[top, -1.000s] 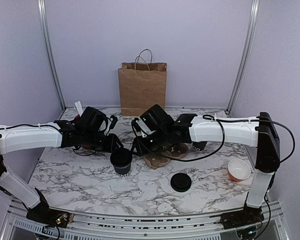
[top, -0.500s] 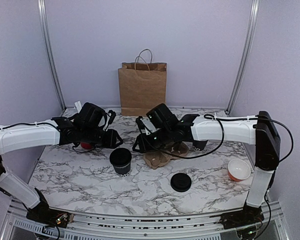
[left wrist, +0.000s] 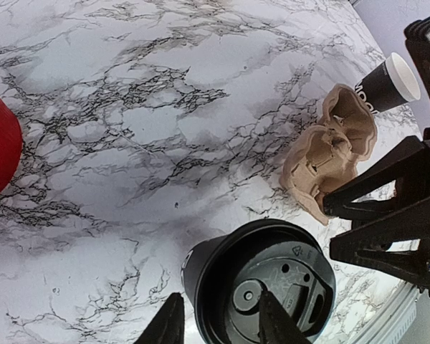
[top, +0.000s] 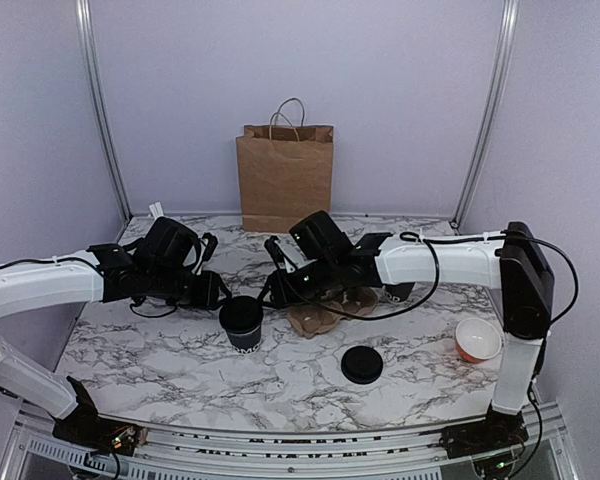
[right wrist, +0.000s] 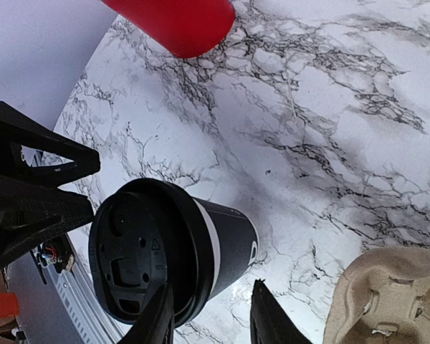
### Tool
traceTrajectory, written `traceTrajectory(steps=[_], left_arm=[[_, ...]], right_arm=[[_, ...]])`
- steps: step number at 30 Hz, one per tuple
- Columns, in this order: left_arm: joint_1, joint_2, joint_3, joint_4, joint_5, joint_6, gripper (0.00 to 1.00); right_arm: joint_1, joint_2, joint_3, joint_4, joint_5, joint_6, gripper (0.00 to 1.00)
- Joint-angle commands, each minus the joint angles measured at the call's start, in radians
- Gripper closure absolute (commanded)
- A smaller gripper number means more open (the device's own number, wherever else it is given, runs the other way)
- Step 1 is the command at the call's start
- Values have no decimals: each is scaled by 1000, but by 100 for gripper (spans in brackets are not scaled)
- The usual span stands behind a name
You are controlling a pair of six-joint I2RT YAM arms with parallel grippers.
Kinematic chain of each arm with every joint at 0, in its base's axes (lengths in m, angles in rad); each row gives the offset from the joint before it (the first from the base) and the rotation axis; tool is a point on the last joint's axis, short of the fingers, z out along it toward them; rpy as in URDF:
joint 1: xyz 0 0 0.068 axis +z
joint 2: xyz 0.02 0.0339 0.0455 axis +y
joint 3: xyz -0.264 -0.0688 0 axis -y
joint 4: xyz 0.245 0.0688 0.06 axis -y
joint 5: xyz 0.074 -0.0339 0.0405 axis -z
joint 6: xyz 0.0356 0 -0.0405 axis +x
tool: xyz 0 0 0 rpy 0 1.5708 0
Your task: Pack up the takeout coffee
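While both arms lean in over the white-and-grey marbled table (top: pixel 180 370), the takeout coffee (top: pixel 242 322) stands upright on the marble btwn them. It's a small mostly black paper cup w/ a black plastic lid pressed on, resting on its own base.

The left gripper (left wrist: pixel 219 301) sits just beside the cup on its left, fingers spread w/ nothing pinched. The right gripper (right wrist: pixel 211 287) is just beside it on the other side, fingers likewise apart & clamped on nothing. Prob. they flank the cup so either can steady or take it — my read only.

A crumpled brown moulded-pulp cup carrier (top: pixel 320 315) lies just right of the cup, under the right arm. A brown paper bag w/ twine handles (top: pixel 285 175) stands at the back wall, well apart — presumably where the cup ends up.

A loose flat round black lid (top: pixel 361 365) lies nearer the front, and an orange bowl-like cup w/ white inside (top: pixel 477 340) sits far right. A red cylinder (right wrist: pixel 175 21) is beyond the coffee on the left arm's side.

Packing looks barely begun: the cup's capped but not yet in carrier or bag.
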State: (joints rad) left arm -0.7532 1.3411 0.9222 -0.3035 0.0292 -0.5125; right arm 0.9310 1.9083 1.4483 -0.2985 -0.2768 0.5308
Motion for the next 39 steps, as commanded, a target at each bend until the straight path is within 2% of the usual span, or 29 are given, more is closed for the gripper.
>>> traceTrajectory(steps=[1,10,27,34,39], left_arm=[[-10,19,-9,-4,19,-3,65],[-12,58,-23,9,21,0,69],[-15,93,-47,23,8,0,74],[-15,98,-56,32,8,-1,75],[-15,99,-67,38,9,-3,75]], right_arm=[[-10,33,21,31,-17,1,65],[-14,39,5,43,-21,8,67],[4,54,-30,-32,0,-26,72],[23,79,-41,-113,75,-36,83],[71,99,-48,-143,97,-26,86]])
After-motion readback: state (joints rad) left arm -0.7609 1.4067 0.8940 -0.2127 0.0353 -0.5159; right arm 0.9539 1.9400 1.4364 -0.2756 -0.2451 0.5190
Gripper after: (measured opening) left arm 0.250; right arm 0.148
